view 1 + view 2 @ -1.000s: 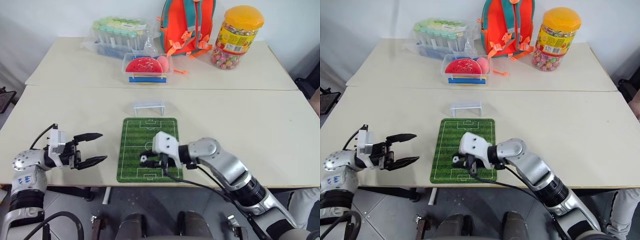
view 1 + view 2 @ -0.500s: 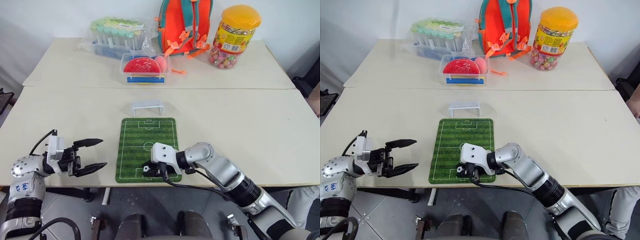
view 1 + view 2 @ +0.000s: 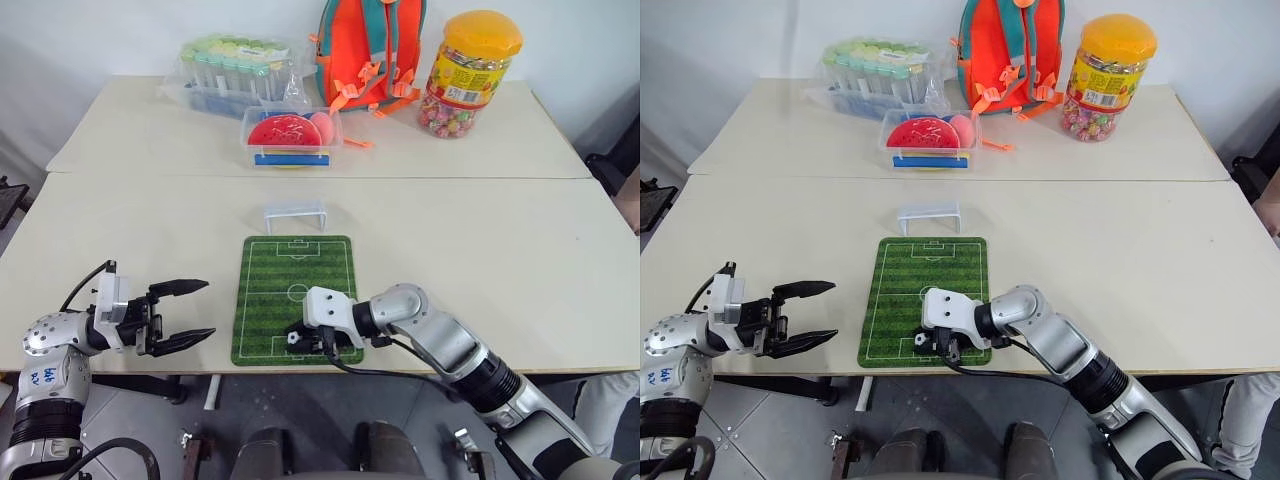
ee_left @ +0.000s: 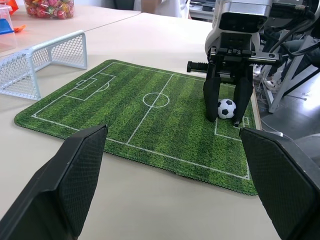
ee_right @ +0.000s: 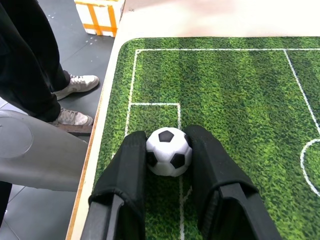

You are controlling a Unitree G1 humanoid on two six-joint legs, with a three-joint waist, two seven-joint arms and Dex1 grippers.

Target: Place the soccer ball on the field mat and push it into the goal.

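Note:
The soccer ball [image 5: 169,151] is a tiny black-and-white ball, pinched between the two black fingers of my right gripper [image 3: 303,338]. It sits low at the near end of the green field mat [image 3: 296,275], by the near penalty box. The ball [image 4: 226,108] seems to touch the grass print. The pale goal [image 3: 295,212] stands on the table just beyond the mat's far edge, its mouth toward the mat. My left gripper [image 3: 206,309] hovers open left of the mat, pointing at it, holding nothing.
At the back of the table stand a clear box with red items [image 3: 291,135], a bag of test tubes [image 3: 238,70], an orange backpack [image 3: 372,50] and a candy jar [image 3: 470,75]. The mat's near edge lies close to the table edge. A person's legs [image 5: 30,65] stand beside the table.
The view has shifted slightly. My right gripper has dipped a little lower toward the mat's near end with the ball still in it. The left gripper keeps its place and stays open.

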